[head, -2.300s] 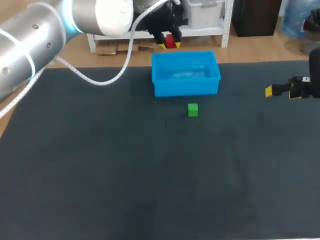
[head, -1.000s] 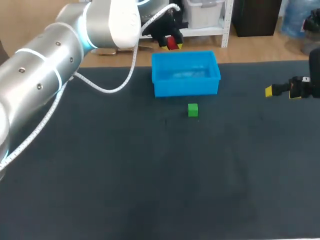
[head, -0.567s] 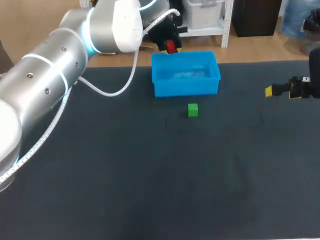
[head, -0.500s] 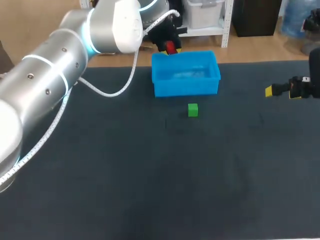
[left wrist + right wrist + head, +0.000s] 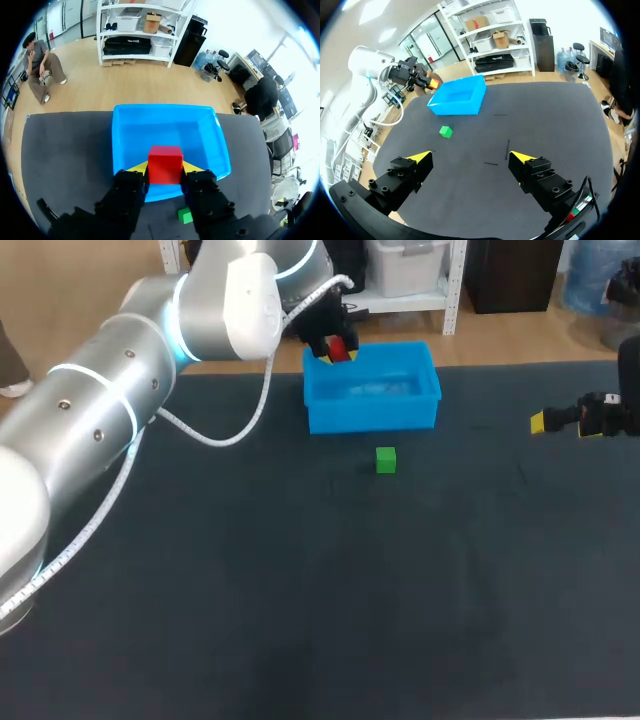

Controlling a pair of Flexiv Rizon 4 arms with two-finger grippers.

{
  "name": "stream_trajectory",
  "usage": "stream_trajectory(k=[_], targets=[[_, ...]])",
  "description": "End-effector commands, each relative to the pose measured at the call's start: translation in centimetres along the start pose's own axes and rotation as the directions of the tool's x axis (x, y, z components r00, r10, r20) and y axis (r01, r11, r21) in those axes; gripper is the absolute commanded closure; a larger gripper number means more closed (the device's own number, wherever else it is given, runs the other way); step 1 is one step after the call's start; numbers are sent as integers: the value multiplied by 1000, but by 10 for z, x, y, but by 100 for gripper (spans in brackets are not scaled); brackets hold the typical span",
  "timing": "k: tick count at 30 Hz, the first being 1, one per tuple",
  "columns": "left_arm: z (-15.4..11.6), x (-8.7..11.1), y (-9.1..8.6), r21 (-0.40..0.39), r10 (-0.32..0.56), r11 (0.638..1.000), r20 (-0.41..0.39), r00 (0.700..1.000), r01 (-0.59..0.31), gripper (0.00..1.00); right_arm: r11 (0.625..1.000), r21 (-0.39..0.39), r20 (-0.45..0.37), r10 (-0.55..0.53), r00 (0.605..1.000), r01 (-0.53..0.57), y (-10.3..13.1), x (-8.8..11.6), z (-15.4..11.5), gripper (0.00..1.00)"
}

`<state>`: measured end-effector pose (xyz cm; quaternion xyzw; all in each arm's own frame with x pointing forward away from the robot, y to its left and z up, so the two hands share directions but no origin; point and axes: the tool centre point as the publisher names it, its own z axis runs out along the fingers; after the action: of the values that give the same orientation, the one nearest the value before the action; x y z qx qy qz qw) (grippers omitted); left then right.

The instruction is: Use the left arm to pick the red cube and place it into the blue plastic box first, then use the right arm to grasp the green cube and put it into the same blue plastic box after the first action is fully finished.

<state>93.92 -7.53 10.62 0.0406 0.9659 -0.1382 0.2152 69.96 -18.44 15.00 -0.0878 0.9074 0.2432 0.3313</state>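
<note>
Red cube (image 5: 165, 164) is clamped between both fingers of the left pincer (image 5: 165, 167), above the blue plastic box (image 5: 200, 130). The green cube (image 5: 185, 215) lies on the counter (image 5: 300, 590), near the box. Right pincer (image 5: 470, 156) stands released, well apart.

The red cube (image 5: 164, 164) is pinched between the left tool's (image 5: 165, 170) yellow tips, held level above the blue box (image 5: 372, 416). The box is an open plastic tub on the dark worktop (image 5: 250, 590). The small green cube (image 5: 386, 460) lies flat near the box's front wall, not touching it.
</note>
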Motion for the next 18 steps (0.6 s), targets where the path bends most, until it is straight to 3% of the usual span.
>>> stream_trajectory(k=[1, 14, 15, 17, 18], targets=[[15, -8, 2, -4, 14, 1000, -9, 1000, -14, 100, 1000, 0, -1, 0, 1000, 0, 0, 0, 0, 0], [34, -5, 18, -24, 1, 1000, -19, 1000, -1, 100, 1000, 0, -1, 0, 1000, 0, 0, 0, 0, 0], [34, -6, 18, -22, 4, 1000, -17, 1000, -4, 80, 1000, 0, -1, 0, 1000, 0, 0, 0, 0, 0], [34, -7, 18, -20, 6, 1000, -16, 1000, -6, 7, 1000, 0, -1, 0, 1000, 0, 0, 0, 0, 0], [33, -8, 17, -17, 7, 1000, -14, 1000, -7, 0, 1000, 0, -1, 0, 1000, 0, 0, 0, 0, 0]])
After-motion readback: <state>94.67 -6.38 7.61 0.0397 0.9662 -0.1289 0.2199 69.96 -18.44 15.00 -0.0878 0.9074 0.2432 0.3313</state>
